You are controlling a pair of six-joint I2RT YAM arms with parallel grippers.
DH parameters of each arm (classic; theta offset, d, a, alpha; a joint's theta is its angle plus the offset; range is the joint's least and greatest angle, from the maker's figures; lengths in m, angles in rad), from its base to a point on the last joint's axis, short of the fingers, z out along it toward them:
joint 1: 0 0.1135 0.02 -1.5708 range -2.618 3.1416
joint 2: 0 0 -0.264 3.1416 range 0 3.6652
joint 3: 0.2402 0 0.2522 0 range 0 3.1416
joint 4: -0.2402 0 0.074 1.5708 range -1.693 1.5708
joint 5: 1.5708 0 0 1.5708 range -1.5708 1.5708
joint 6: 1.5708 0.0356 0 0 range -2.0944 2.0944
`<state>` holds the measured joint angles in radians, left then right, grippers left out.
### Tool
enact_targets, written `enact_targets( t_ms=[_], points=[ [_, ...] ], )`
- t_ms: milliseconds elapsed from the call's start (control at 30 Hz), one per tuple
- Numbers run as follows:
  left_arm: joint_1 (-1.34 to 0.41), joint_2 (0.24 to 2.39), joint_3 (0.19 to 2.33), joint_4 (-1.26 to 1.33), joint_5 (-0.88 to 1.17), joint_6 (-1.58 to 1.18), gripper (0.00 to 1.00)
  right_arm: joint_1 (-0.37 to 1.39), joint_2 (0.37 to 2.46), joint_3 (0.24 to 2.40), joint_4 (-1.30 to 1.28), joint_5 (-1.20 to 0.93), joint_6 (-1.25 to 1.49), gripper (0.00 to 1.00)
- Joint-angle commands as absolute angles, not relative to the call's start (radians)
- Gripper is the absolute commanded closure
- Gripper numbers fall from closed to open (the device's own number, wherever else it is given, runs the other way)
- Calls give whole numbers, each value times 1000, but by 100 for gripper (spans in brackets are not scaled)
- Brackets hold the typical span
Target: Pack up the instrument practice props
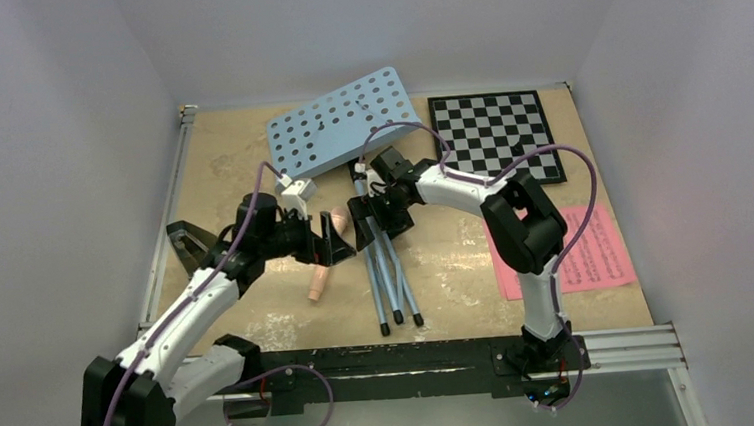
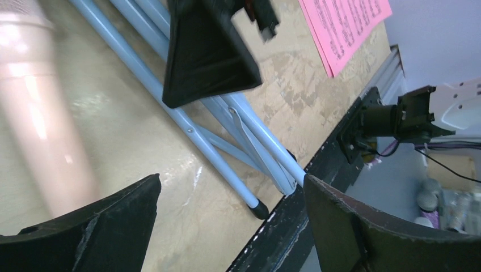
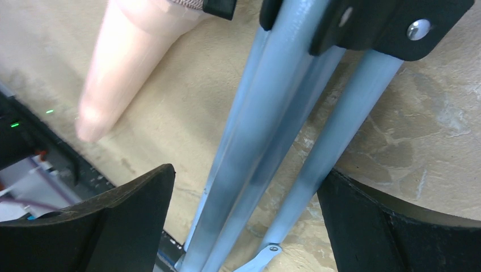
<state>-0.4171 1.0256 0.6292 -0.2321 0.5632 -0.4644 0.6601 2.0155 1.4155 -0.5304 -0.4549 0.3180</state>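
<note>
jaws spread wide on left gripper (image 1: pixel 337 240), nothing between fingers (image 2: pixel 96 221), peach-pink microphone (image 1: pixel 316 281) just beside on table (image 1: pixel 240 172). jaws parted too on right gripper (image 3: pixel 247 173), astride folded tripod legs (image 3: pixel 272 141) of light-blue music stand (image 1: pixel 345 123), legs touched by one finger and nudged a little left, flat on table. 2 grippers close together over legs. pink sheet-music pages (image 1: pixel 581 249) flat at right, just below chessboard (image 1: pixel 493 135) in top view. black metronome (image 1: pixel 187 248) at left table edge, apart from both grippers.
</note>
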Motion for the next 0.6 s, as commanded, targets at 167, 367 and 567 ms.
enact_targets(
  t_ms=[167,367,567],
  points=[
    [-353,752,829,-511,313,-263,0,796,2152,1517,-690,-57,447,1],
    [-288,647,874,-549,253,-161,0,834,2256,1450,-698,-40,602,28],
    [-253,585,870,-541,207,-107,0,842,2346,1483,-702,-75,710,47]
  ],
)
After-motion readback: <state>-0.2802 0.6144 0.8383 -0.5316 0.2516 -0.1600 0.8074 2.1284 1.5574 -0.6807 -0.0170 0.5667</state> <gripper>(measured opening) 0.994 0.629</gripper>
